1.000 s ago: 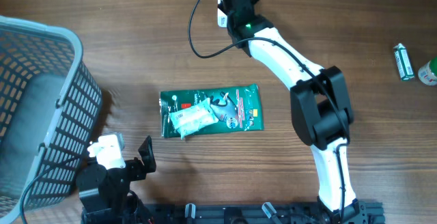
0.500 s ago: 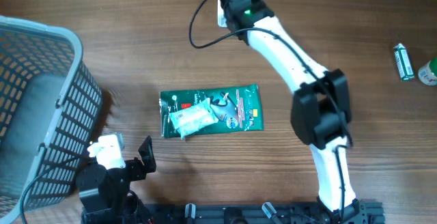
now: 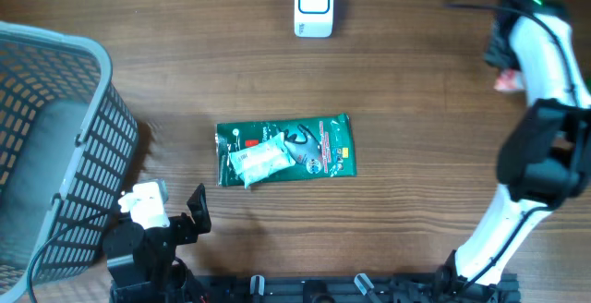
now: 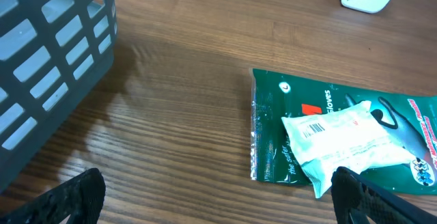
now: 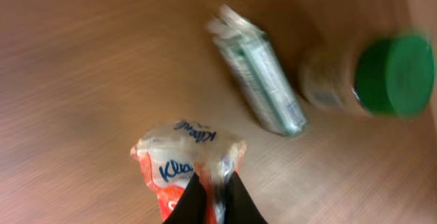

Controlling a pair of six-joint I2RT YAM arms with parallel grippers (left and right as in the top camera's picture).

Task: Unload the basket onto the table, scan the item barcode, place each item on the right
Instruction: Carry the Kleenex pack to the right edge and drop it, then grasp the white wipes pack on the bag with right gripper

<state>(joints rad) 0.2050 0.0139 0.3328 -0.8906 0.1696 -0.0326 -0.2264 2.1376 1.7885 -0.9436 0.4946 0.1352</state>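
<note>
The tissue packet [image 5: 179, 164] is pinched by one end in the closed right end effector [image 5: 212, 186] at the overhead frame's upper right, well apart from the top-centre scanner [image 3: 314, 6], likely keeping its printed faces free, while the left end effector [image 4: 218, 195] gapes wide, empty.

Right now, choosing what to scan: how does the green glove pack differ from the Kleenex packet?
The green glove pack lies flat, ungripped; the Kleenex packet is pinched by the right gripper. The glove pack is green, the Kleenex packet white and orange. Both are plastic-wrapped.
</note>
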